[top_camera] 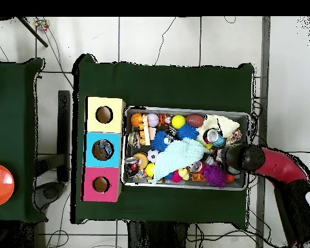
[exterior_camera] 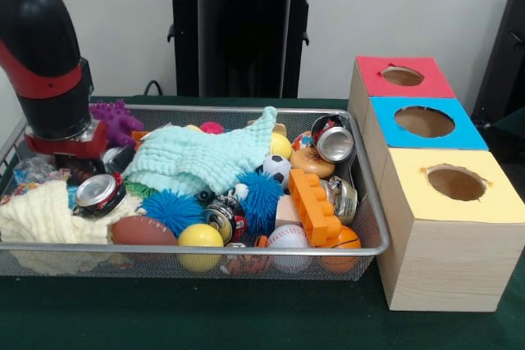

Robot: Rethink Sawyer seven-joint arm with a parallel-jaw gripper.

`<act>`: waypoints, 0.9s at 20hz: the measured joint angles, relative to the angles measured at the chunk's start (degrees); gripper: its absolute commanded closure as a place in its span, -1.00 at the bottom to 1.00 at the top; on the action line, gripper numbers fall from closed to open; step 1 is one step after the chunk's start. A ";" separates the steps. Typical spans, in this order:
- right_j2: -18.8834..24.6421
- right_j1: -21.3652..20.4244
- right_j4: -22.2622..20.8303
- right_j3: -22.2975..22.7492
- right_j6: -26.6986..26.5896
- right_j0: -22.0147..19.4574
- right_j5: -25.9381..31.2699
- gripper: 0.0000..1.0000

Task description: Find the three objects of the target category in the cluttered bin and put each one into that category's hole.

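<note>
The silver wire-mesh bin (exterior_camera: 205, 249) sits on the green table and is full of clutter; it also shows in the overhead view (top_camera: 183, 110). Three boxes with round holes stand beside it: red (exterior_camera: 402, 77), blue (exterior_camera: 424, 122) and yellow (exterior_camera: 455, 184). My gripper (exterior_camera: 78, 168) is low in the bin's left end, half hidden among the clutter; the overhead view shows it at the bin's right end (top_camera: 230, 157). A crushed can (exterior_camera: 100, 194) lies right beside it. I cannot tell whether they touch. Other cans lie at the right (exterior_camera: 334, 143) and at the front (exterior_camera: 223, 219).
A mint cloth (exterior_camera: 205, 157) covers the bin's middle and a cream cloth (exterior_camera: 41, 219) the front left. Around them lie a football (exterior_camera: 142, 230), a yellow ball (exterior_camera: 200, 237), a baseball (exterior_camera: 288, 238), blue spiky balls (exterior_camera: 171, 208), an orange brick (exterior_camera: 313, 205) and a purple toy (exterior_camera: 115, 120).
</note>
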 measured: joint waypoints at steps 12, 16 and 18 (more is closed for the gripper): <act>-0.01 -2.26 -0.04 0.07 0.00 -2.11 0.01 -1.00; -0.01 -3.71 0.00 0.12 0.00 -2.34 0.04 -1.00; -0.01 -4.15 -0.02 0.12 0.00 -2.34 0.01 -1.00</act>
